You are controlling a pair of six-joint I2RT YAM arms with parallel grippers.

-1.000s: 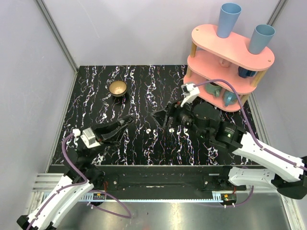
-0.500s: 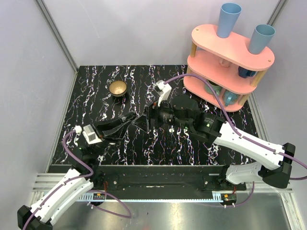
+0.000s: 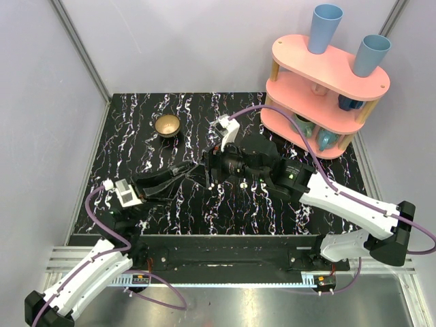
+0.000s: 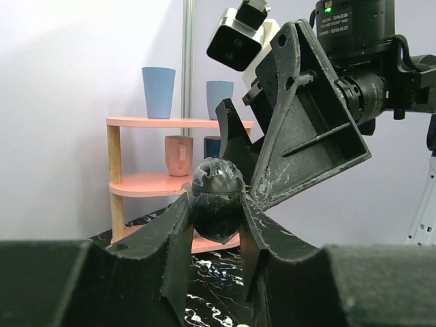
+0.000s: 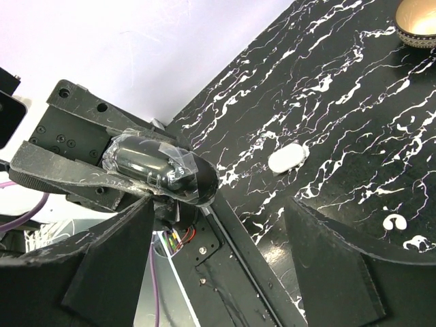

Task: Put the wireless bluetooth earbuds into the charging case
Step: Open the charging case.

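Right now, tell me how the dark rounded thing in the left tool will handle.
The dark rounded thing, pinched in the left tool, looks glossy and film-wrapped, so probably slippery. Its egg-like shape would likely roll if set down. It seems rigid, showing no squash.
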